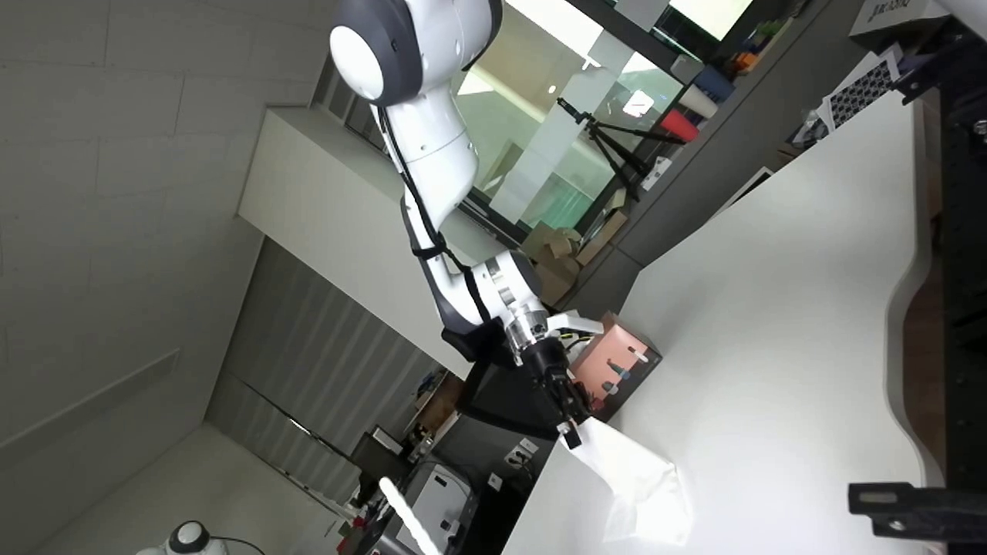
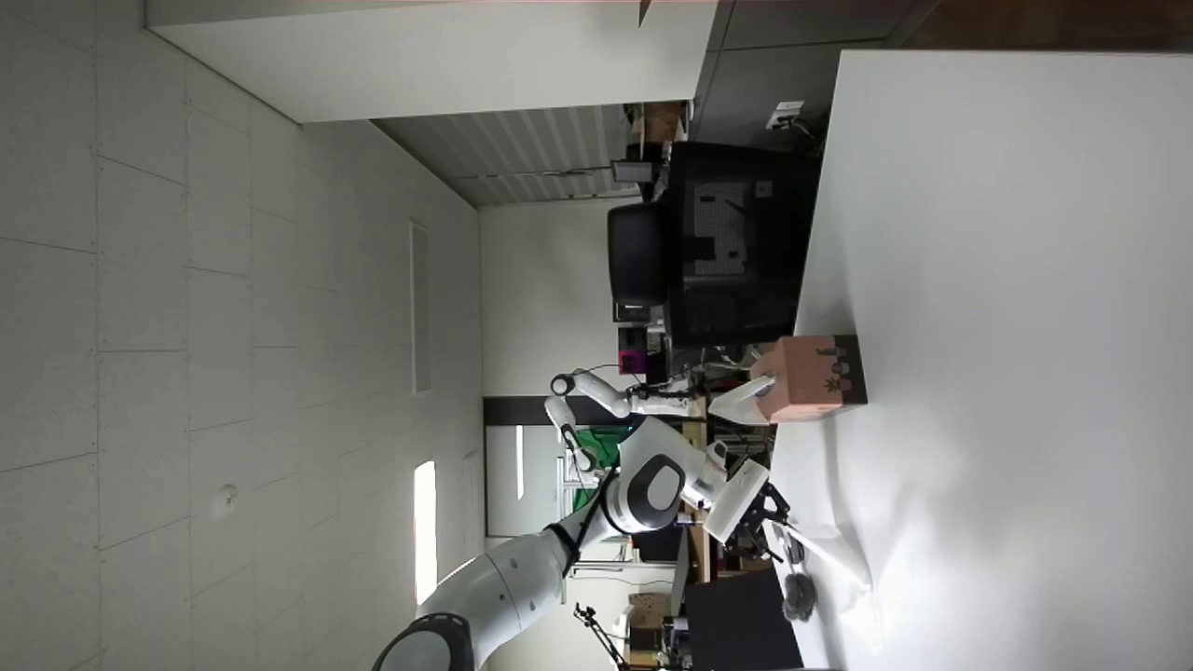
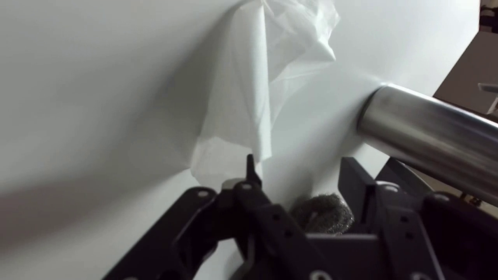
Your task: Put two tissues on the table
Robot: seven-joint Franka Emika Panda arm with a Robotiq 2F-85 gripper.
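Note:
A thin white tissue (image 3: 241,89) slopes from beside my gripper's left finger down onto the white table (image 3: 97,89). Its lower part spreads in crumpled folds, and I cannot tell whether these are one sheet or two. The gripper (image 3: 299,163) stands open with a wide gap; the tissue's upper end is at the left finger, apart from the right. In both exterior views the gripper (image 1: 574,432) is low at the table's edge, with the tissue (image 1: 640,486) trailing from its tips (image 2: 834,550). Another white tissue (image 2: 739,403) pokes out of the pink box.
The salmon-pink box (image 2: 809,377) sits on the table by the edge, close to the arm (image 1: 609,362). Beyond the edge is a black monitor (image 2: 736,247). A fuzzy grey thing (image 3: 325,214) and a metal cylinder (image 3: 432,132) are near the gripper.

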